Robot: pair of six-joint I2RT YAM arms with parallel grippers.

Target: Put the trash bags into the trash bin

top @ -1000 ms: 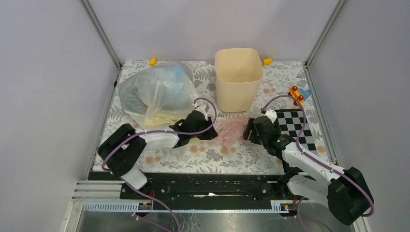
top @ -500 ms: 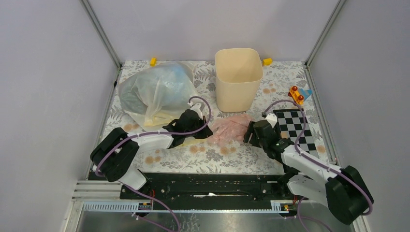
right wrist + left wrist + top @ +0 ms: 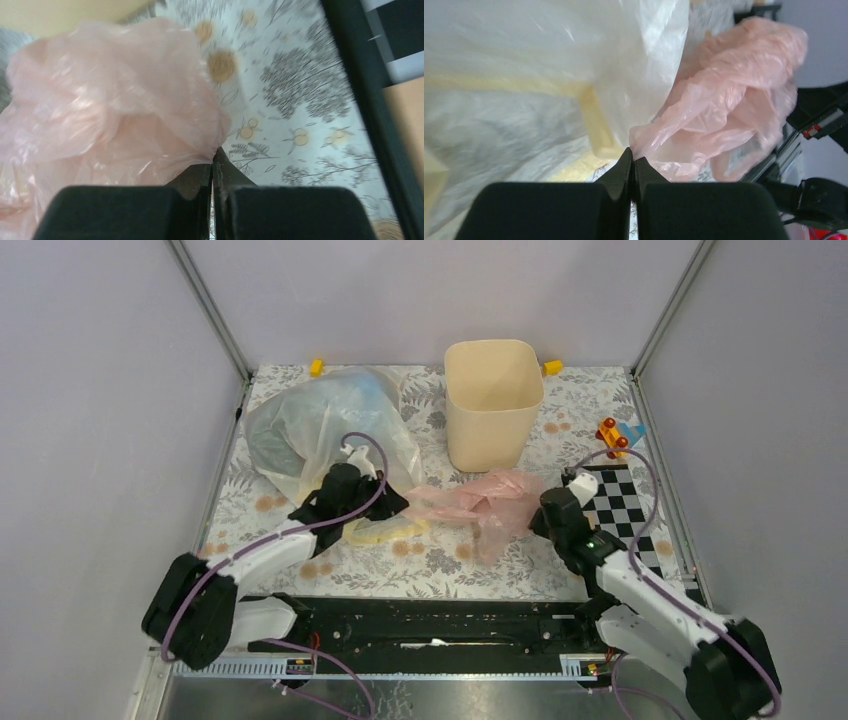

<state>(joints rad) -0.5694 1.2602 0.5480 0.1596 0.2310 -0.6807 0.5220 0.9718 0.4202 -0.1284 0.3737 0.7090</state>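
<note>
Pink, thin, crinkly plastic trash bag [image 3: 480, 502] at frame centre looks feather-light, limp and slippery. Left gripper [image 3: 632, 161] and right gripper [image 3: 215, 162] each have their jaws closed on opposite bunched edges.

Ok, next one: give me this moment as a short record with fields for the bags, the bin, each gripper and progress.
pink bag: stretched between both grippers, in front of the bin, not in it
left gripper: shut on the pink bag's edge
right gripper: shut on the pink bag
trash bin: upright, no bag visible inside
pale yellow and bluish bags: heaped left of the bin
progress: nothing binned yet
</note>
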